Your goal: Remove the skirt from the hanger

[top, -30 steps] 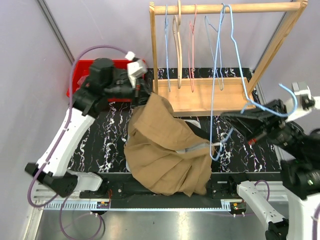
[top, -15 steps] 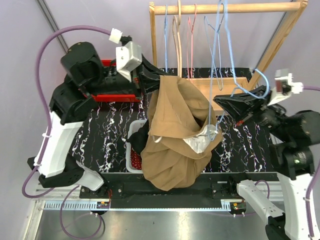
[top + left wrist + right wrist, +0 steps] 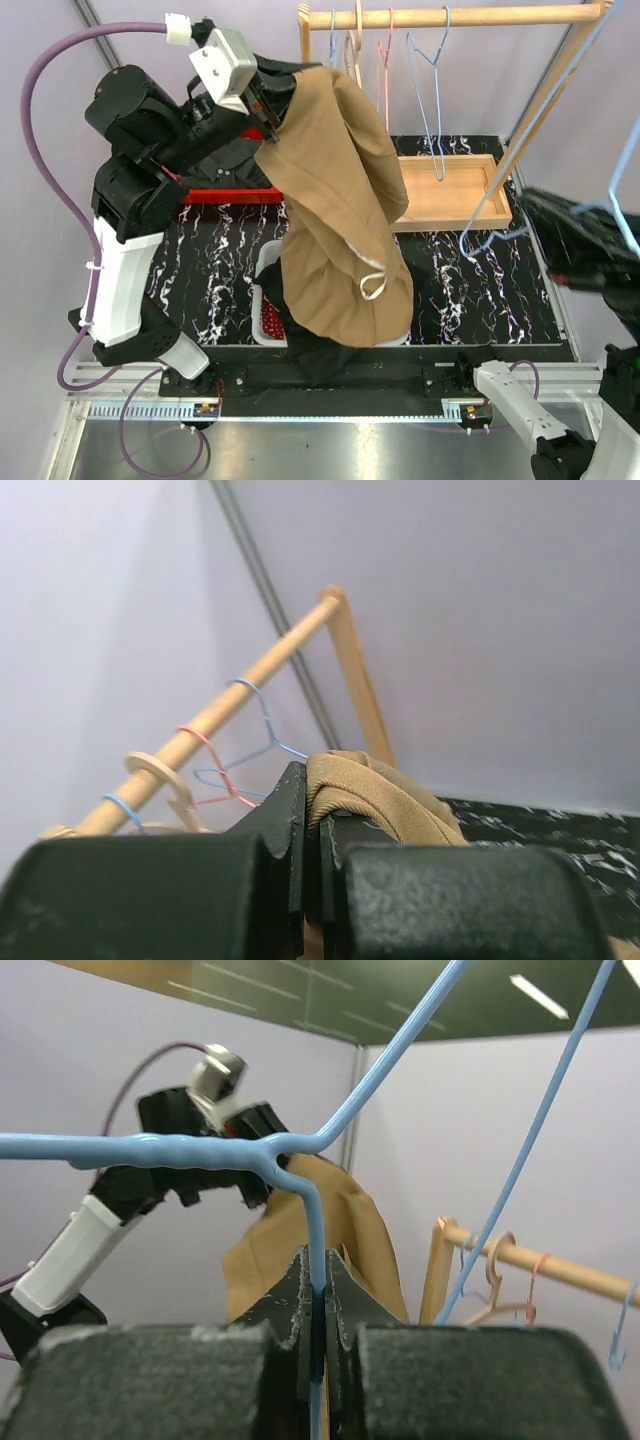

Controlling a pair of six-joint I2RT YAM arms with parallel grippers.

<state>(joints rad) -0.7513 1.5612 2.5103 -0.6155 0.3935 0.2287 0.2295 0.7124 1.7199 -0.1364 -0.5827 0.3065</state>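
The tan skirt [image 3: 335, 220] hangs full length from my left gripper [image 3: 268, 103], which is raised high at the back left and shut on the skirt's top edge [image 3: 380, 790]. In the left wrist view the gripper [image 3: 312, 810] has its jaws closed on a fold of cloth. The blue wire hanger [image 3: 545, 125] is bare and apart from the skirt, at the far right. My right gripper [image 3: 318, 1270] is shut on the hanger's wire [image 3: 200, 1148]. In the top view the right gripper [image 3: 540, 205] is blurred near the right edge.
A wooden rack [image 3: 450, 17] with several hangers stands at the back, above its wooden base tray [image 3: 440, 190]. A red bin [image 3: 230, 195] sits behind the left arm. A white basket [image 3: 266, 300] lies under the skirt's hem.
My left gripper has risen up and back, lifting the skirt to hang straight. The hanger has come out of the skirt, and my right gripper has carried it to the right.
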